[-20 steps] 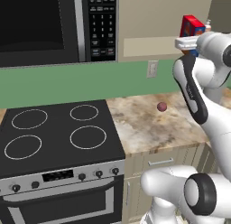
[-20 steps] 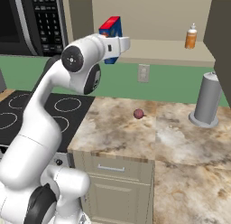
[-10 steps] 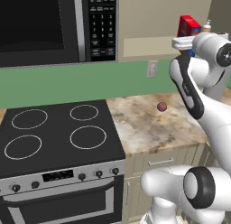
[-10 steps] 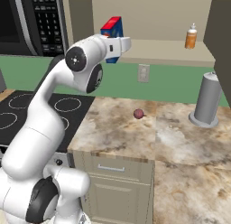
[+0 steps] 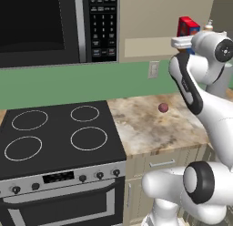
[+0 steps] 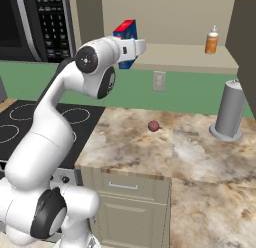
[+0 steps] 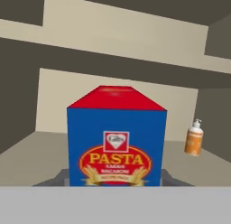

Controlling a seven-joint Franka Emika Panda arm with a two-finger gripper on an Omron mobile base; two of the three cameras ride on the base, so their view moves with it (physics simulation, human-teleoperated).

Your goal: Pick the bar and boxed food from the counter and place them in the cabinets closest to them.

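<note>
Pasta lettering on the blue face of the boxed food (image 7: 117, 139) reads clearly from my hand camera; the right base view gives its red top and some blue. My pincer (image 6: 131, 51) is clamped on that box, holding it upright at the open cabinet (image 6: 170, 22). Beyond, an orange bottle (image 7: 194, 137) stands on the shelf. Below, a dark-red ball (image 6: 153, 126) lies on the surface (image 6: 200, 162).
</note>
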